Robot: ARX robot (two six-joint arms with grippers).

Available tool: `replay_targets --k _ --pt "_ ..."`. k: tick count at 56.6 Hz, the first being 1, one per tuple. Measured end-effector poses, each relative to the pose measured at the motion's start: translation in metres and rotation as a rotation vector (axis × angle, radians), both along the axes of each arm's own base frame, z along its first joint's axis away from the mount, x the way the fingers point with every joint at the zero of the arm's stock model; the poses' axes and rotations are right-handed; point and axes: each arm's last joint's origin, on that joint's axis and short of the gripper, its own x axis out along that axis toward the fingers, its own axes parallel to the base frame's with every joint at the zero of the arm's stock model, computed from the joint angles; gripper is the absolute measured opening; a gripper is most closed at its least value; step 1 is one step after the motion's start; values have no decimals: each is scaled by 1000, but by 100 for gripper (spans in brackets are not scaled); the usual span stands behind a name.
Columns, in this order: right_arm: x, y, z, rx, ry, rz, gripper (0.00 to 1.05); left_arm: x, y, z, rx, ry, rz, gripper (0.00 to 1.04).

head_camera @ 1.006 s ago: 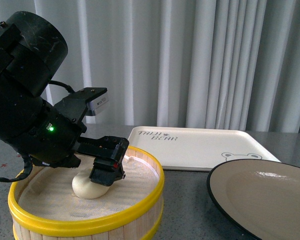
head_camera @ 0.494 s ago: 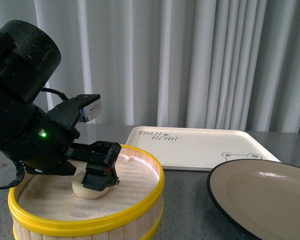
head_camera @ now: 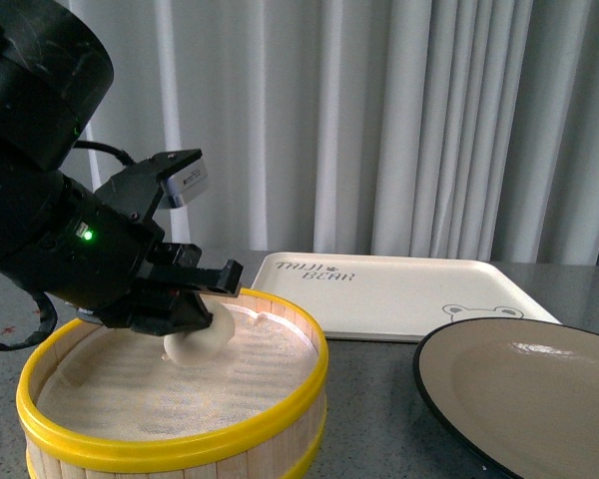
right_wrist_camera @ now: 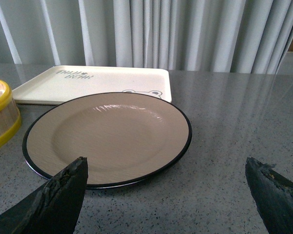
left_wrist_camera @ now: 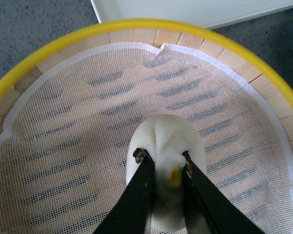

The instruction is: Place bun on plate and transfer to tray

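Cream-white round steamed bun with pleated, twisted top, pinched between the black left fingers, closed narrowly on its sides. Held inside the round wooden steamer basket with the yellow rim, over the white mesh lining under the fingertips; contact with the mesh not clear. Beyond the left fingers, past the basket rim, flat cream-white rectangular tray with dark lettering. Black right fingers spread wide, gripping nothing, low over the grey speckled bench. Just ahead of them, round grey-beige plate with black rim, bare, touching neither finger; tray behind it.
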Motion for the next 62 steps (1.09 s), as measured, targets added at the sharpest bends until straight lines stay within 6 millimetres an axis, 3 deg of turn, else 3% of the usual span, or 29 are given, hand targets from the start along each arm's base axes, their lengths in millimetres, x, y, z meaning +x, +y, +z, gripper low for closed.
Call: replay_targets --k 12,19,30,39,49,62 --pt "0 0 0 0 0 0 96 0 -19 26 -51 -129 -82 4" --pt "0 0 0 0 0 0 96 -2 -62 35 -100 -196 -261 4" --pt "0 0 0 0 0 0 96 -7 -126 17 -111 -160 -466 4" --pt "0 0 0 0 0 0 96 -11 -165 6 -106 -128 -555 4" --pt "0 0 0 0 0 0 96 -15 -193 2 -98 -104 -585 4" --pt "0 0 0 0 0 0 96 -15 -214 -13 -35 -49 -549 4"
